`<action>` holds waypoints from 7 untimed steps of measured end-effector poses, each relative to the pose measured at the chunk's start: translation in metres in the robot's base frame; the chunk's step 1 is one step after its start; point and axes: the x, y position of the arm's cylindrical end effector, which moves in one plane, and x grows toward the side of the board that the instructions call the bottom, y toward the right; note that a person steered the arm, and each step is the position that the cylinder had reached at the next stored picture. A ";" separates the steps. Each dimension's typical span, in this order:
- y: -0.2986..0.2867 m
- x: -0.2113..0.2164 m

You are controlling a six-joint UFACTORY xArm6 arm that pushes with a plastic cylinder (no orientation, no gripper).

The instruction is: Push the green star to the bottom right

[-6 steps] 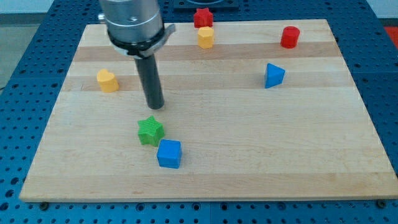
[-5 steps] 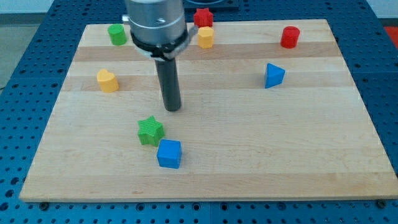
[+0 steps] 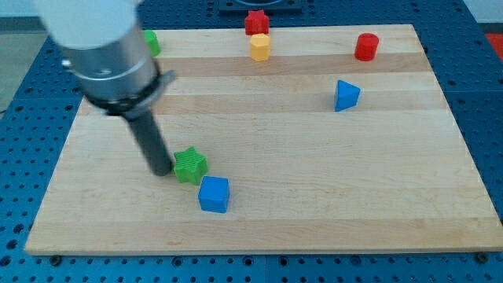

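Observation:
The green star [image 3: 191,166] lies on the wooden board [image 3: 330,181], left of centre and toward the view's bottom. My tip [image 3: 160,170] stands right at the star's left side, touching or nearly touching it. A blue cube [image 3: 214,194] sits just below and right of the star, almost against it. The arm's grey body covers the board's upper left.
A blue triangular block [image 3: 345,95] lies right of centre. A red cylinder [image 3: 365,47] is at the top right. A yellow block [image 3: 260,47] and a red block [image 3: 256,22] sit at top centre. A green block [image 3: 150,42] peeks out behind the arm.
My tip has swung from above and right of the green star down to its left side. The arm now hides the yellow heart block at the left. The star has not visibly moved.

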 end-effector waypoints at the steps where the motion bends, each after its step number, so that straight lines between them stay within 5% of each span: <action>1: 0.084 0.002; 4: 0.196 0.027; 7: 0.205 0.032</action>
